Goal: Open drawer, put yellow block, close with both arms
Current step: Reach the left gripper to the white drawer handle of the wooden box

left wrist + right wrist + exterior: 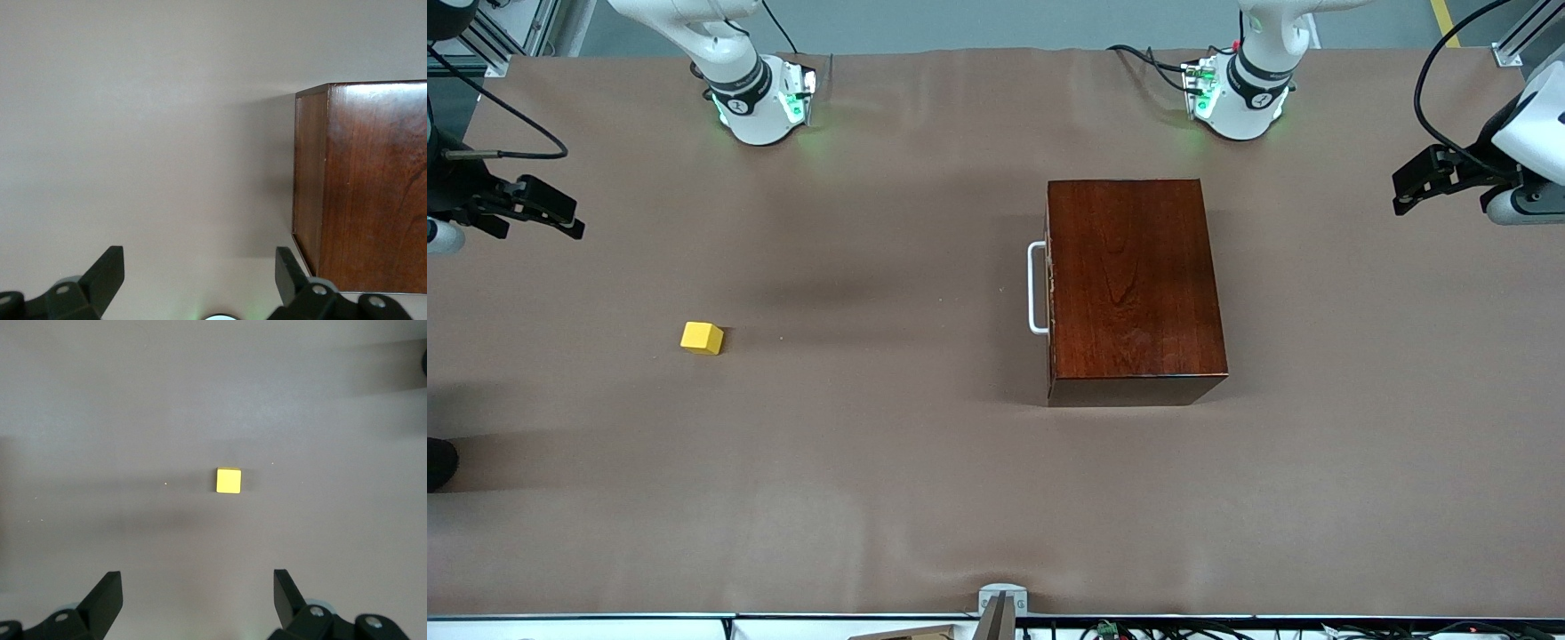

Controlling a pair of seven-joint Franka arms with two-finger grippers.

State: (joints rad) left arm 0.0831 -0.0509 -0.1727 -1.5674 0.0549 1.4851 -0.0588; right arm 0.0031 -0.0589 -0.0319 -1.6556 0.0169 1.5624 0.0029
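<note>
Box [1134,284]: on the tabletop toward the left arm's end, about midway between the edge with the bases and the edge nearest the front camera; glossy top and one dark side showing, remaining faces hidden from above.
Drawer [1049,289]: shut flush in the box; only a thin strip of its front visible in the front view, tray fully hidden inside.
Handle [1037,288]: white bar on the drawer front, facing the right arm's end of the tabletop; standing clear of the front, nothing touching it.
Block [702,338]: yellow, alone on the bare tabletop toward the right arm's end, well apart from the box and a little nearer the front camera than the handle; also centred in the right wrist view [229,481], underside hidden.
Right gripper [534,209]: raised over the right arm's end edge of the tabletop, fingers [105,600] spread wide, empty; arm mostly cut off by the picture edge.
Left gripper [1427,182]: raised over the left arm's end of the tabletop, fingers [107,273] spread wide, empty; a box corner [363,187] beside it in the left wrist view, arm largely cut off.
Bases: both along one tabletop edge, green-lit; upper arm links cropped.
</note>
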